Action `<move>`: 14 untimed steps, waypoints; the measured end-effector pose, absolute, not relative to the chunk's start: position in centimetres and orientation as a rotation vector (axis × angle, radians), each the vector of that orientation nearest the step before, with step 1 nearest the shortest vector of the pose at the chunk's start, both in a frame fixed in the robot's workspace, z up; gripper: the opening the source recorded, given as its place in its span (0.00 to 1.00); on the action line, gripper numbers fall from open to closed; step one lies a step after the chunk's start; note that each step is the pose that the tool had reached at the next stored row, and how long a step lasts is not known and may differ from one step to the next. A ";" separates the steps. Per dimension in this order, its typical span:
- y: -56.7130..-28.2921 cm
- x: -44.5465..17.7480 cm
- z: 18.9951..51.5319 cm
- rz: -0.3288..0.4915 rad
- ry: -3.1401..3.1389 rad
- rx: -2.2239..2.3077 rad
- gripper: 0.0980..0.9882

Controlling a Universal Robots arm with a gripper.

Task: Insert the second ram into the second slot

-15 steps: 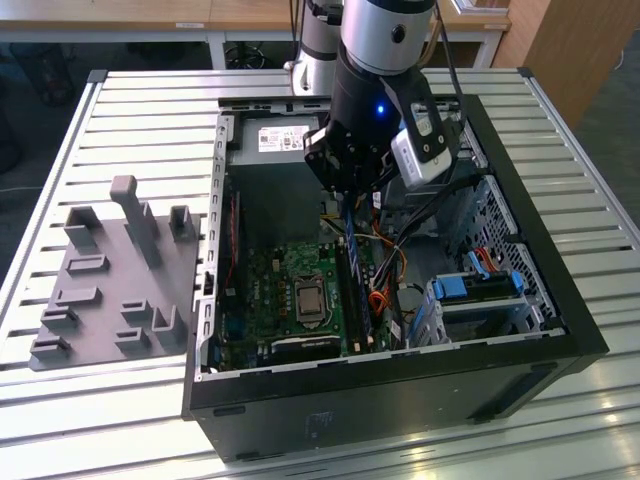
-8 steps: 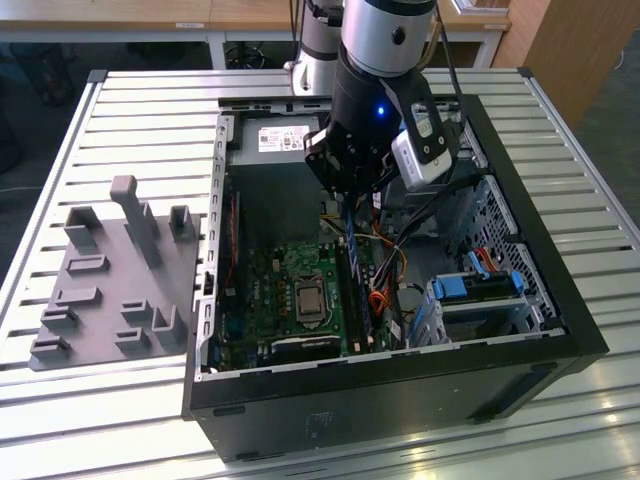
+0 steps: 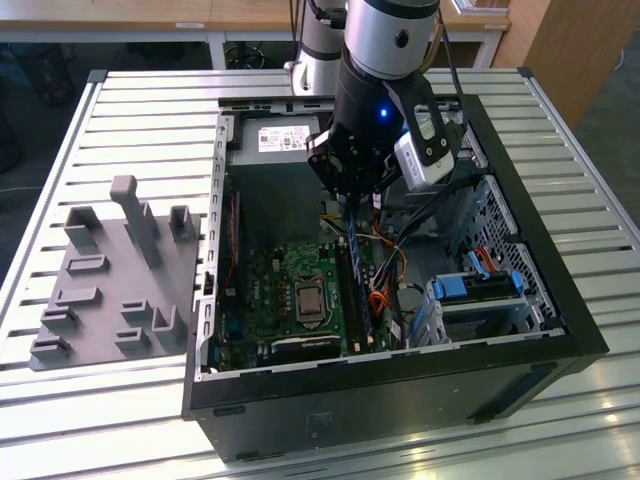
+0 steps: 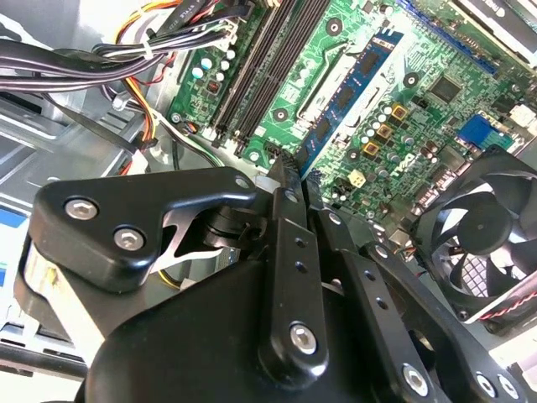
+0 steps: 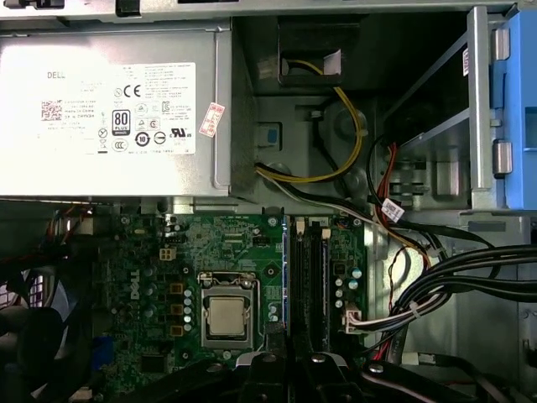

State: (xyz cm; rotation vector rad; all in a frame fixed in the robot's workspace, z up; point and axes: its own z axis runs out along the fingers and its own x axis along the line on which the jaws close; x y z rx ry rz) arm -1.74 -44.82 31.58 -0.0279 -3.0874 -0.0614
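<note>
My gripper [image 3: 350, 208] hangs inside the open computer case [image 3: 520, 250], over the green motherboard [image 3: 265, 290]. Its black fingers [image 4: 285, 210] are shut on the second ram [image 4: 346, 99], a thin blue stick with dark chips that reaches out past the fingertips. In the exterior view the second ram [image 3: 353, 245] stands on edge below the gripper, above the long black slots [image 3: 350, 295]. In the first wrist view the second ram [image 5: 286, 277] shows edge-on as a blue line beside the black slots [image 5: 312, 277], on the processor socket's [image 5: 226, 315] side. Whether its lower edge touches a slot is hidden.
A silver power supply [image 5: 109, 109] fills the case's far end. Bundled black cables [image 5: 470, 269] run close beside the slots. A black fan [image 4: 478, 243] sits near the board's edge. Blue drive-bay clips [image 3: 480, 285] are at the exterior view's right. A grey fixture [image 3: 110, 280] lies outside the case.
</note>
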 end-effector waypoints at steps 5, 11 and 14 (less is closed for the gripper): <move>-44.8 -1.7 31.4 -0.061 -3.087 -0.028 0.04; -44.8 -1.7 31.2 -0.061 -3.087 -0.028 0.04; -44.8 -1.7 31.1 -0.061 -3.087 -0.028 0.04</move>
